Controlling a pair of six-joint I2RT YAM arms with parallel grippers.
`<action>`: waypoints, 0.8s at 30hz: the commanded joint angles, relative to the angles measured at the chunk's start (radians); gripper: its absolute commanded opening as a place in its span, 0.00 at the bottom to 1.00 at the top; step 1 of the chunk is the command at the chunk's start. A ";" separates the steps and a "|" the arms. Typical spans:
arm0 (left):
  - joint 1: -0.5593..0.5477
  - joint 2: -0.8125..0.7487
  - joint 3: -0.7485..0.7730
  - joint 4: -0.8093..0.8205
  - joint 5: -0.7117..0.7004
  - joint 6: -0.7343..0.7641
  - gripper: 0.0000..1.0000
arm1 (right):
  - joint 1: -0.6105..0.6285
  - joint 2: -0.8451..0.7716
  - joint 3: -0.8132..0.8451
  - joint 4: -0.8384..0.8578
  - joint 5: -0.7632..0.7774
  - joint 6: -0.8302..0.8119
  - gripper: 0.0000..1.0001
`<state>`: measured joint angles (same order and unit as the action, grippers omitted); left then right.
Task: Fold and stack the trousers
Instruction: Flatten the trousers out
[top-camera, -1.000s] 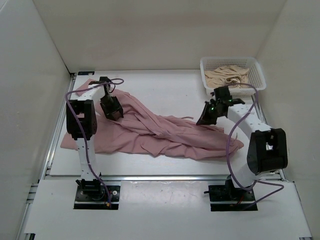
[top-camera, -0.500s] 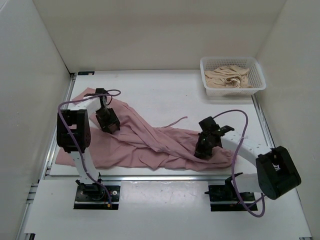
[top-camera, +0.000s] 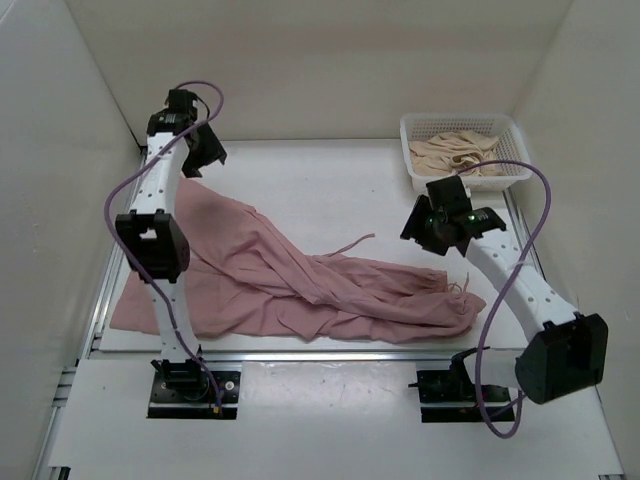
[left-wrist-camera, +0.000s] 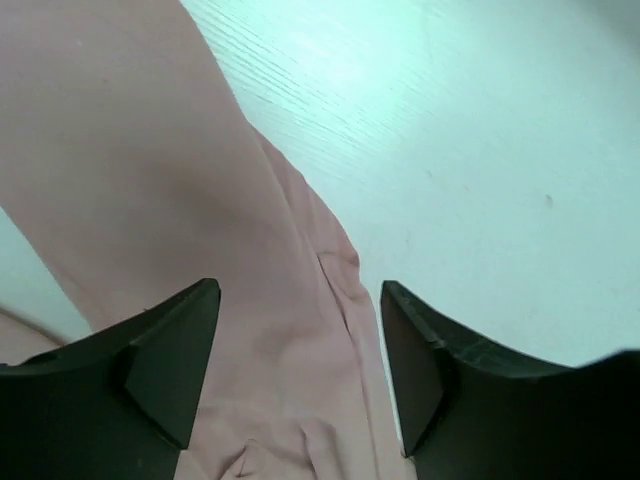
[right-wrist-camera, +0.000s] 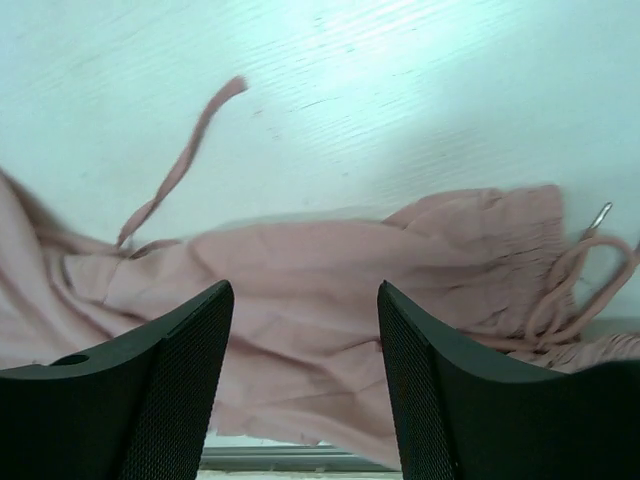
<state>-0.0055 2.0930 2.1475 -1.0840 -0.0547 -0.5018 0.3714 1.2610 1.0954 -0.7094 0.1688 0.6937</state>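
Trousers (top-camera: 300, 280) lay rumpled, no fold made: one end under left gripper (left-wrist-camera: 300, 300), jaws wide, empty; waistband (right-wrist-camera: 500, 225) under right gripper (right-wrist-camera: 305, 300), also wide, empty. All folding, stacking left.

Robot lab cell: white panel walls (top-camera: 300, 60), aluminium-railed table (top-camera: 320, 190), left arm (top-camera: 160, 190), right arm (top-camera: 510, 280) bolted down.

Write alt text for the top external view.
Dusty-pink trousers lie rumpled across a white table. The left gripper and right gripper hover above them, open and empty. A white basket of beige cloth sits far right.
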 joint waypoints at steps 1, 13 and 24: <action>-0.004 0.204 0.191 -0.181 -0.128 -0.024 0.78 | -0.067 0.076 0.021 -0.003 -0.061 -0.080 0.65; 0.006 0.418 0.282 -0.182 -0.111 -0.040 0.95 | -0.330 0.142 -0.035 0.008 -0.307 -0.118 0.71; 0.006 0.286 0.141 -0.113 -0.099 -0.029 0.10 | -0.374 0.288 -0.072 -0.002 -0.499 -0.017 0.71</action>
<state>-0.0017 2.5217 2.3089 -1.2171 -0.1589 -0.5339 0.0002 1.5570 1.0462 -0.7036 -0.2443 0.6338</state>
